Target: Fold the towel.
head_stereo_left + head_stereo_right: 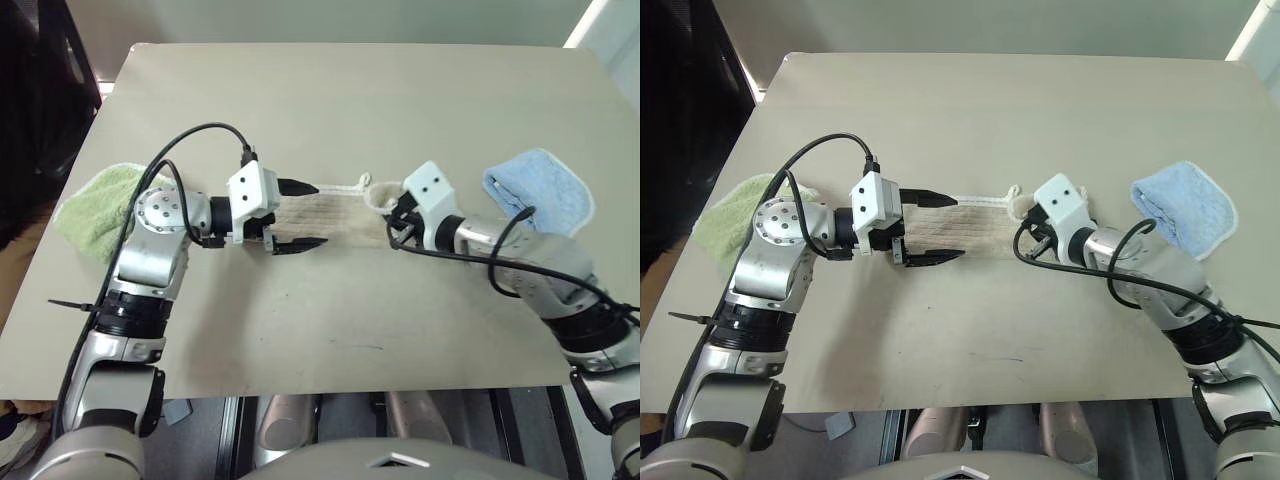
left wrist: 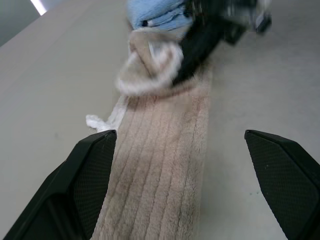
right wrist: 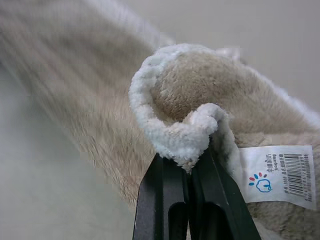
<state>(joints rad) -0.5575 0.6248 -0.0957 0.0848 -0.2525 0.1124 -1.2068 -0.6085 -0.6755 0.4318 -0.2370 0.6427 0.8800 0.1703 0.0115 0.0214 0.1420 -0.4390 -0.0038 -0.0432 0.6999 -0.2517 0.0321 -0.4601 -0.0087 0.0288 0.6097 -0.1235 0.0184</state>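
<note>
Pinched between the right gripper's [image 3: 187, 172] two black fingers [image 3: 160, 200] is the white-edged corner of the towel [image 1: 335, 215], curled into a small roll just above the fingertips, with a printed white label [image 3: 277, 175] hanging beside it. That tan towel lies as a narrow folded strip across the middle of the table [image 1: 330, 110], running between the two grippers, its ribbed pile flat on the surface except at the lifted right end. A thin white loop [image 1: 350, 186] trails off its far edge. At the strip's other end the left gripper [image 1: 297, 215] points along it with its fingers [image 2: 85, 175] spread wide, one on each side of the cloth, neither plainly touching it.

A fluffy green towel [image 1: 95, 210] sits bunched at the table's left edge, partly behind the left arm. A light-blue towel [image 1: 545, 190] lies folded near the right edge, just beyond the right arm. The tabletop is a plain, matte beige board with rounded corners. Past its left side the room is dark; a pale wall runs behind the far edge, and a bright strip [image 1: 588, 20] shows at the upper right corner.
</note>
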